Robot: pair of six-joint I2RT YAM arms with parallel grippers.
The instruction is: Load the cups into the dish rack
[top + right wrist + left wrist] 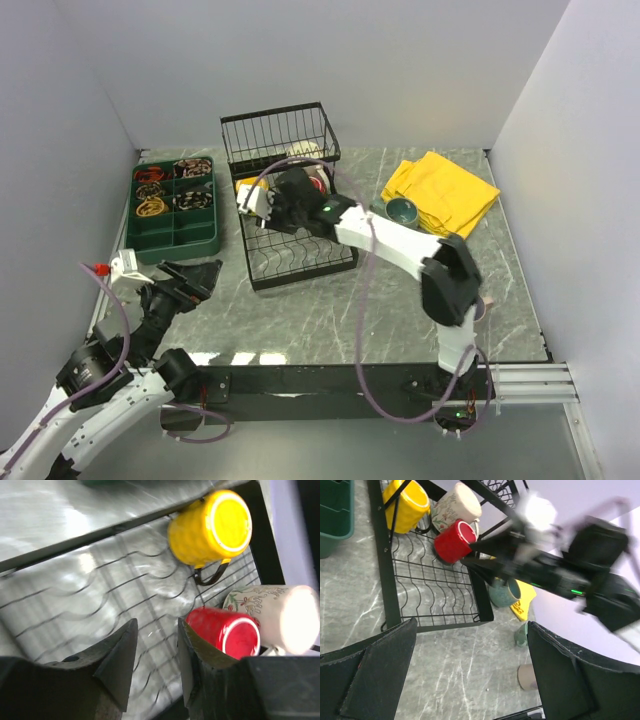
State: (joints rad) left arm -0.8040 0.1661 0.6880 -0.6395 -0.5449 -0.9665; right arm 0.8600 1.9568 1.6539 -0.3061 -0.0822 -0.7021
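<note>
Three cups stand upside down in the black wire dish rack (pixel 60 605): a yellow cup (pixel 212 527), a red cup (pixel 225 630) and a cream flowered cup (pixel 280 615). My right gripper (pixel 156 625) hangs over the rack floor, open, with nothing between its fingers; one finger stands right beside the red cup. On the table past the rack are a large teal cup (pixel 504 592), a small teal cup (pixel 521 635) and a pinkish-beige cup (pixel 527 676). My left gripper (pixel 470 675) is wide open and empty, high over the table near the rack's front corner (pixel 485 615).
A dark green compartment tray (pixel 175 205) with small items sits left of the rack. A yellow cloth (pixel 445 190) lies at the back right beside the large teal cup (pixel 403 210). The right arm (pixel 400 245) stretches across the table to the rack (pixel 290 255).
</note>
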